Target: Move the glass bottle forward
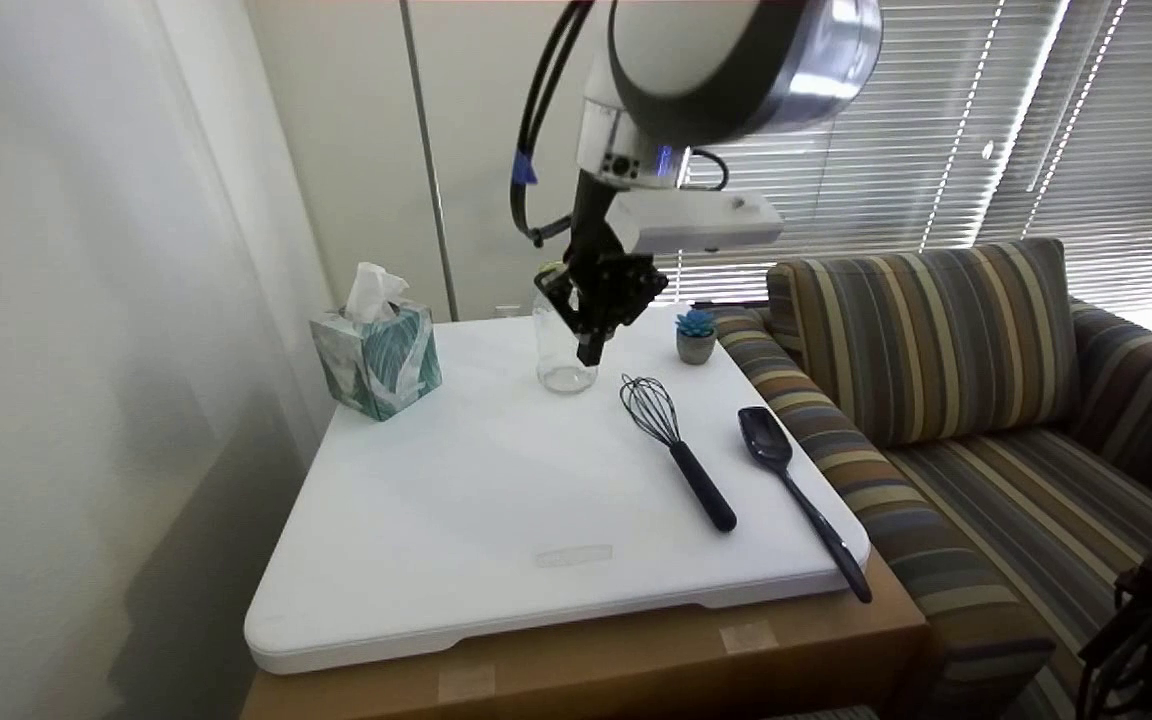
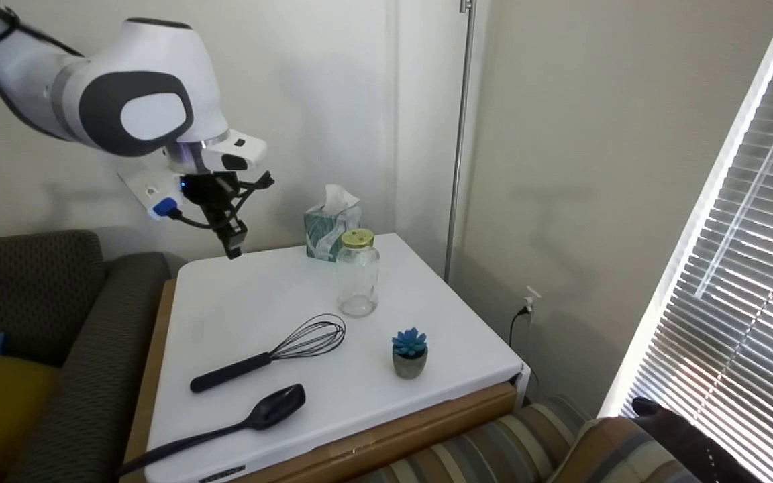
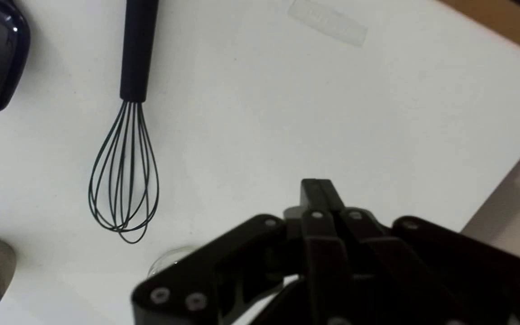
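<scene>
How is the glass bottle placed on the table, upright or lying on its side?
Upright: in an exterior view, the glass bottle rests on its round base, with its yellowish top uppermost.

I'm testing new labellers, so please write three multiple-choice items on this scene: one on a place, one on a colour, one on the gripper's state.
1. Where does the tissue box stand?
A) on the floor
B) on the striped cushion
C) on the white tabletop

2. What colour is the top of the glass bottle?
A) gold-yellow
B) red
C) blue

3. How is the gripper?
A) wide open
B) shut, holding nothing
C) shut on the whisk

1: C, since both exterior views show the box resting there.
2: A, since an exterior view shows that colour plainly.
3: B, since in the wrist view the fingertips meet with nothing between them.
</scene>
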